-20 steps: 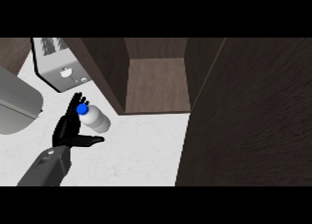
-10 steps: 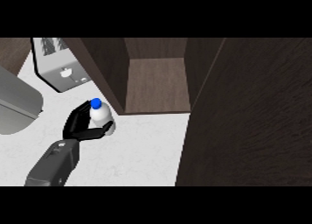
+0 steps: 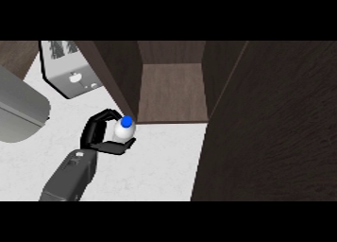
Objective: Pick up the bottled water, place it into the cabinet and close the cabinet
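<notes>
The bottled water (image 3: 123, 132) is a small white bottle with a blue cap, held a little above the white counter (image 3: 157, 160). My left hand (image 3: 100, 136) is shut on it, fingers curled round its left side and the thumb under it. The bottle hangs just in front of the left wall of the open dark wooden cabinet (image 3: 172, 90), whose brown shelf is bare. The cabinet's door (image 3: 275, 127) stands open at the right and fills that side of the view. My right hand does not show.
A silver toaster (image 3: 70, 71) stands at the back left beside the cabinet. A large grey rounded appliance (image 3: 14, 106) takes up the left edge. White counter lies between my forearm and the door.
My left hand went from open beside the bottle to curled round it. It has since carried the bottle up and to the right, toward the cabinet's opening.
</notes>
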Available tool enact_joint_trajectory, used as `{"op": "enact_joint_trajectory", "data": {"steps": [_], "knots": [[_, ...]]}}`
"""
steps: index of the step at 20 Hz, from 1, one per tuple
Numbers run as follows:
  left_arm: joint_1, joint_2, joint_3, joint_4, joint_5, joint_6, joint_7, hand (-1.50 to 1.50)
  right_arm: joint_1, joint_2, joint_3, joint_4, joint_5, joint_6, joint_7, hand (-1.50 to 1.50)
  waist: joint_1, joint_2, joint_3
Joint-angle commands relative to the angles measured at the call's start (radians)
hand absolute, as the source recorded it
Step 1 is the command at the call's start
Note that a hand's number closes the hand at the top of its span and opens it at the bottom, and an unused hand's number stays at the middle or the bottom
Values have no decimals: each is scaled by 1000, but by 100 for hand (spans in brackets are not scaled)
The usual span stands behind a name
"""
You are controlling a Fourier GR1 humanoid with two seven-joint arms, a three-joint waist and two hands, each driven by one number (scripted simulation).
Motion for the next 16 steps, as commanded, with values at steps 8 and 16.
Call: {"op": "enact_joint_trajectory", "data": {"steps": [8,16], "knots": [[105,-103,-119,-207,145,59,76,150,-9,-6,4,-59,73,-24,33,-150,11,-4,0],[119,-104,-340,-534,356,167,352,150,-2,-33,2,-72,62,-38,66,-150,17,-10,1]]}}
